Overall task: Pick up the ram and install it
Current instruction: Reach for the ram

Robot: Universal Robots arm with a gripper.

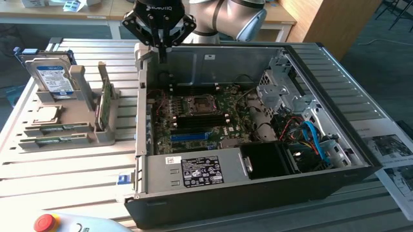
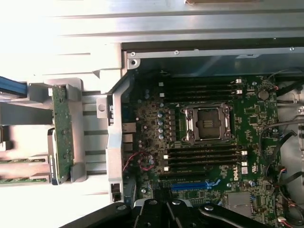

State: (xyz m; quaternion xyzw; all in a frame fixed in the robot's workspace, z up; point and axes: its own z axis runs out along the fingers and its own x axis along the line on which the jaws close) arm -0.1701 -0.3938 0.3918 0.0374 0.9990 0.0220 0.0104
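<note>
Ram (image 1: 57,141): a long, thin green stick with a pale label, lying low in a slot of the grey holder (image 1: 105,137) — a like stick (image 1: 61,128) lies just behind it.
Place: on the slatted table (image 1: 65,174), to the exterior view's left of the open computer case (image 1: 258,193), well apart from the gripper.
Neighbours: a taller green card (image 1: 103,104) and a hard drive (image 1: 55,77) stand upright in the same holder.
Gripper (image 1: 161,59): fingers pressed together, holding nothing — pointing straight down.
Arm: comes in from behind the case, with the gripper above the case's far corner nearest the holder, over the motherboard's (image 1: 200,116) edge.
</note>
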